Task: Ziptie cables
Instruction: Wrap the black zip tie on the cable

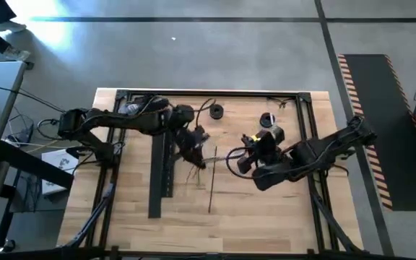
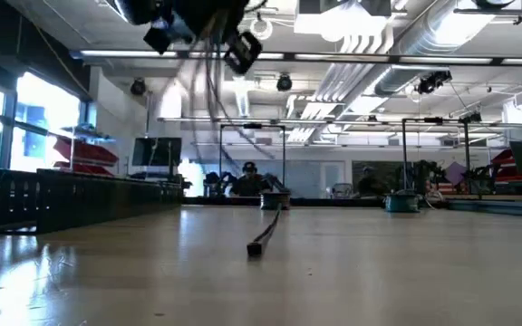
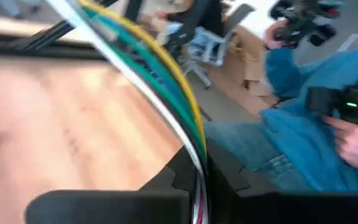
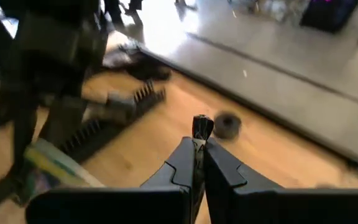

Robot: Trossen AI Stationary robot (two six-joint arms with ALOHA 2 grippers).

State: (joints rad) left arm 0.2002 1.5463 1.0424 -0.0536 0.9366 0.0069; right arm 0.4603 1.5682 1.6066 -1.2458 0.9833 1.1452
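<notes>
The cables, a bundle of thin yellow, green and white wires, run between the fingers of my left gripper, which is shut on them above the table's middle. In the low view they hang blurred below that gripper. My right gripper is just to the right, shut on a small black piece. A thin straight black strip lies flat on the table between the two grippers. My left gripper pinches the cable bundle between its two fingers, which lie across the wires. The bundle is lifted and trails away from the fingers; whether its lower ends reach the table, I cannot tell. My right gripper pinches the small black piece between its fingertips. The piece's end sticks out a little past them, clear of the table.
A long black slotted channel lies left of the grippers. A black roll and another dark roll sit near the far edge. A black frame borders the table. A person in blue stands beyond the table.
</notes>
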